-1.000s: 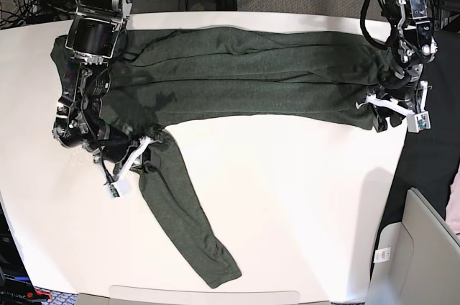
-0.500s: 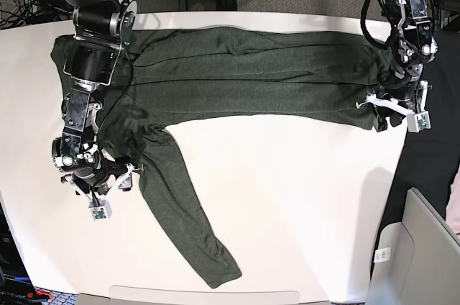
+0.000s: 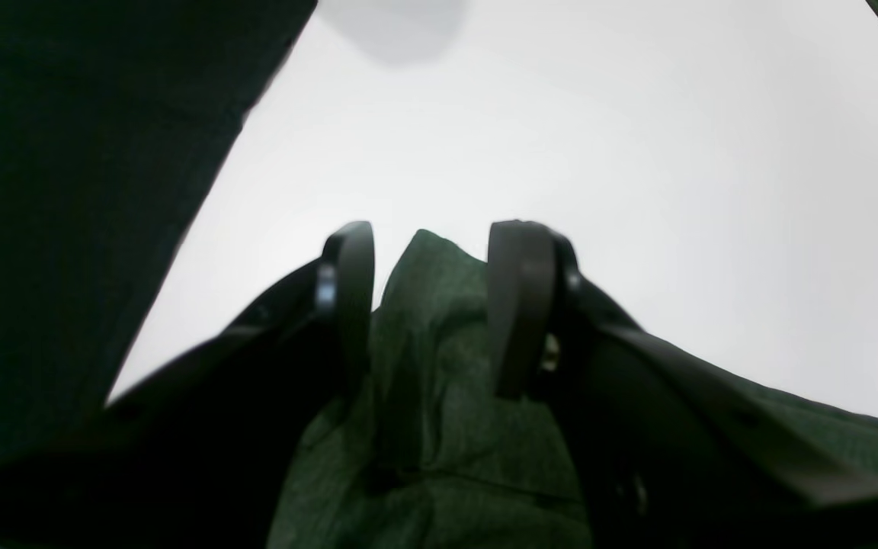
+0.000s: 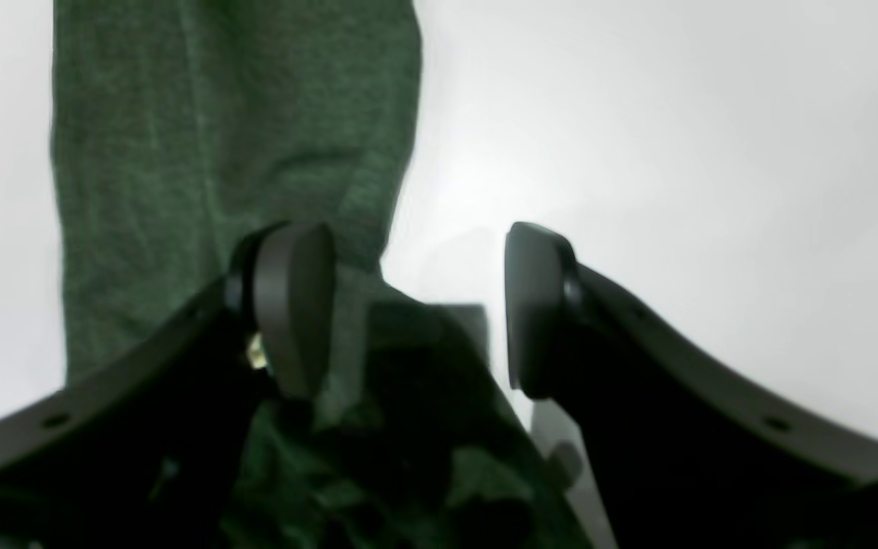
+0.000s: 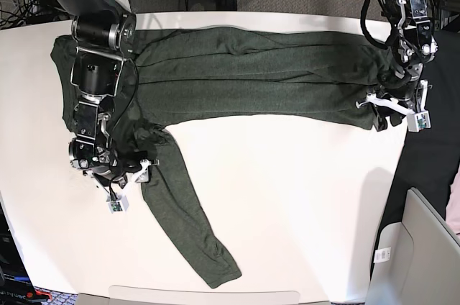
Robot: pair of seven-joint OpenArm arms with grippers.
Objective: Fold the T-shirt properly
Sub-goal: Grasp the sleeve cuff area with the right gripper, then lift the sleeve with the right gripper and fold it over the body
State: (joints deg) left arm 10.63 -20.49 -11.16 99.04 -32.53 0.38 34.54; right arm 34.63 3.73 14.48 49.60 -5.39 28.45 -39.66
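1. Overall, the T-shirt (image 5: 244,75) lay spread along the far edge of the white table (image 5: 302,204), its body folded into a long band, with one long sleeve (image 5: 183,219) trailing toward the near edge.
2. At the table's right edge, the left gripper (image 3: 427,305) hovered part open above the shirt's fabric with nothing between its dark fingers (image 3: 519,305).
3. Near the left edge, the right gripper (image 4: 408,305) stood spread apart; one finger (image 4: 294,305) rested over the sleeve, the other over bare table, clamping nothing.
4. A small white tag (image 5: 383,254) showed on the grey bin (image 5: 417,262) at the near right corner; its print was too small to read.
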